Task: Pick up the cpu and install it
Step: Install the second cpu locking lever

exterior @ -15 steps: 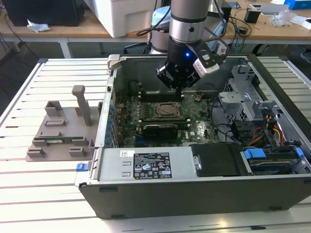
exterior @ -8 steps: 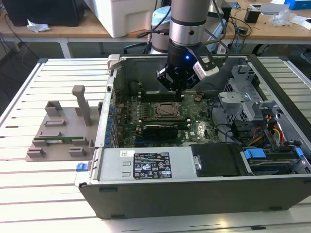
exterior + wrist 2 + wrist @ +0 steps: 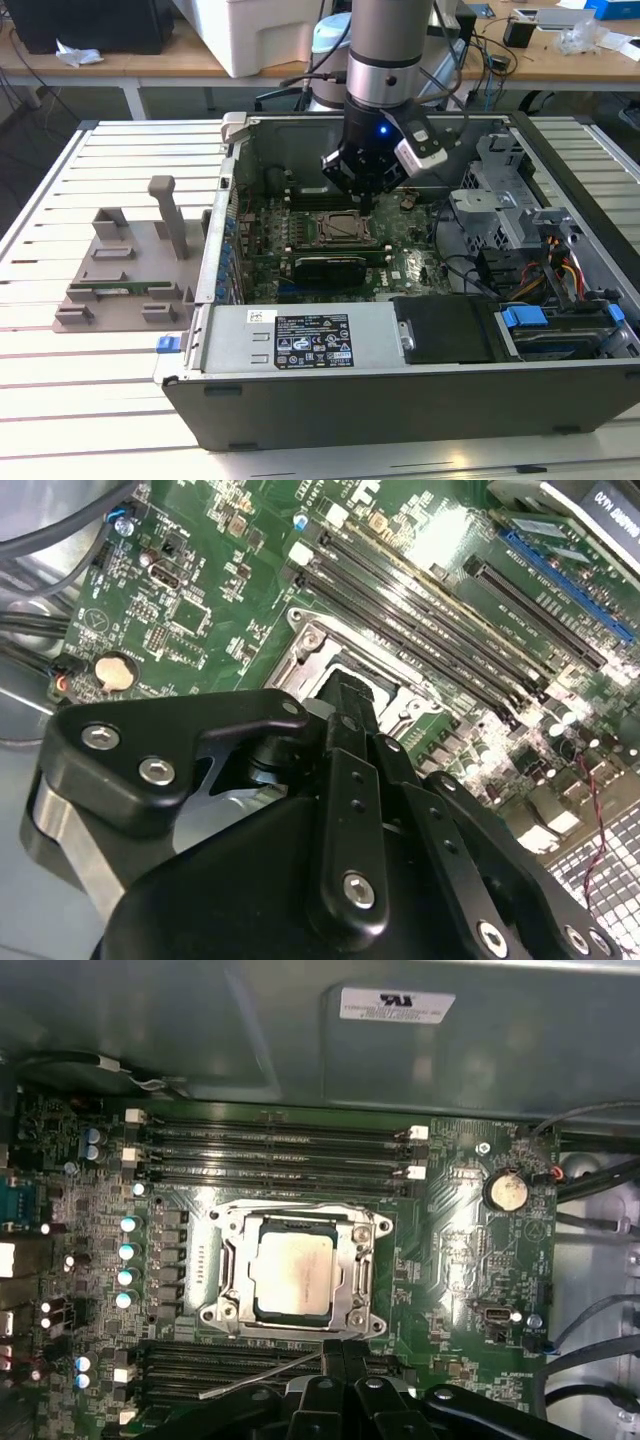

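In the first wrist view the cpu (image 3: 293,1278) lies flat in the middle of the socket frame (image 3: 225,1260), its pale silver-grey top facing up and catching some glare. Faint print crosses the metal top but cannot be made out. The frame is a shiny metal surround screwed to the green motherboard (image 3: 455,1260), and a thin metal lever (image 3: 260,1378) lies angled beside it.

The gripper (image 3: 343,1348) hangs just beside the socket's edge. Its two black fingers (image 3: 333,1360) are drawn close together with nothing between them, and they are not touching the cpu. In the second wrist view the gripper (image 3: 350,695) points down at the socket from close above. In the exterior view the gripper (image 3: 366,200) is inside the open computer case (image 3: 400,410), right over the socket.

Long black memory slots (image 3: 275,1145) run along one side of the socket, with more on the opposite side. A round coin battery (image 3: 505,1192) sits on the board well apart from the socket.

A white label (image 3: 397,1003) with dark print is stuck on the grey case wall. In the exterior view a larger black label (image 3: 312,340) with small symbols and text covers the power supply (image 3: 240,345); its writing is too small to tell. A grey parts tray (image 3: 120,280) lies on the slatted table (image 3: 60,380), toward the exterior view's left of the case.
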You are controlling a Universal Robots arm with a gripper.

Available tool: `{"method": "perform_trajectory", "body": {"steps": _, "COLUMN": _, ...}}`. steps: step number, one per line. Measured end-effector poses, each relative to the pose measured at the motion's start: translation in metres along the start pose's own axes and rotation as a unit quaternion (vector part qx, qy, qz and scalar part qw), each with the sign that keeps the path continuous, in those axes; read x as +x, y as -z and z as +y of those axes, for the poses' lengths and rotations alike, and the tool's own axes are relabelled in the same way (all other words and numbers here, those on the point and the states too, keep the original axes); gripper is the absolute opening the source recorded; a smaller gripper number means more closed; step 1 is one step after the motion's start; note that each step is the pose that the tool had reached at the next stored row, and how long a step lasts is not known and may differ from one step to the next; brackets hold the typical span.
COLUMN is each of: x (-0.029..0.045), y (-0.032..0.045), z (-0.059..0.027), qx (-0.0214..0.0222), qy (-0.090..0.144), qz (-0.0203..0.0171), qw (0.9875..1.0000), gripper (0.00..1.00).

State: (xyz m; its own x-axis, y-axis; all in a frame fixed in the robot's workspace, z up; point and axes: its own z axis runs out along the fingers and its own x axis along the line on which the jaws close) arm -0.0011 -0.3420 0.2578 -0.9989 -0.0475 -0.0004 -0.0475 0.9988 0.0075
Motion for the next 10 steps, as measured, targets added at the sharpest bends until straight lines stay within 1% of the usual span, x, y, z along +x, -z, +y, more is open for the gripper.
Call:
{"method": "perform_trajectory", "body": {"steps": 3, "x": 0.0004, "y": -0.0021, "z": -0.0026, "qx": -0.0001, "qy": 0.0, "qz": -0.0001, "qw": 1.0, "gripper": 0.11}}
{"method": "perform_trajectory", "body": {"steps": 10, "x": 0.0005, "y": -0.0046, "z": -0.0052, "qx": -0.0001, "qy": 0.0, "qz": -0.0001, "qw": 1.0, "gripper": 0.11}}
